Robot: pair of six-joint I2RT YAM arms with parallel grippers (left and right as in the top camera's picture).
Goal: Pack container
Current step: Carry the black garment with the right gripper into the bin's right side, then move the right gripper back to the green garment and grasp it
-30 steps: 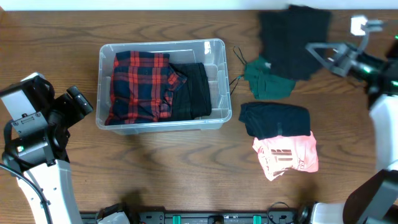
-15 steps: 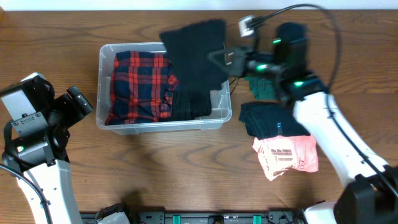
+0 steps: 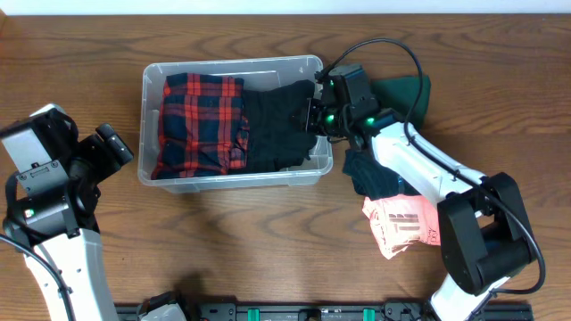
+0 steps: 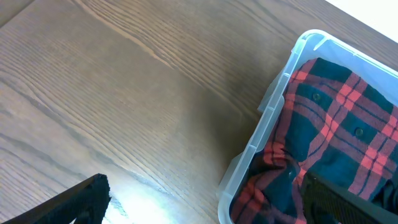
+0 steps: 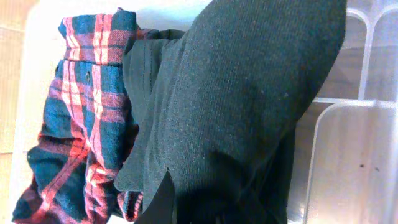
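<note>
One clear plastic container is sitting at the middle of the wooden table, and it is looking light and rigid, with smooth walls that would be slipping under a pinch. Its rim is offering the better hold if it needs shifting. What is going into it is soft, limp cloth that is sagging and folding under its own weight, so each piece is best pinched at a bunched fold rather than at a flat edge. Inside, one red-and-navy plaid shirt is filling the left half. A black knit garment is lying in the right half, seemingly over a second, thinner black piece, though I cannot tell that count for sure. The right gripper is hanging at the container's right rim, against the black knit. The cloth is covering its jaws in the right wrist view, so I cannot tell whether it is gripping or letting go. Three garments are waiting on the table to the right: one dark green, one dark navy and one pink. The left gripper is resting well apart from the container, its jaws spread wide and holding nothing.
</note>
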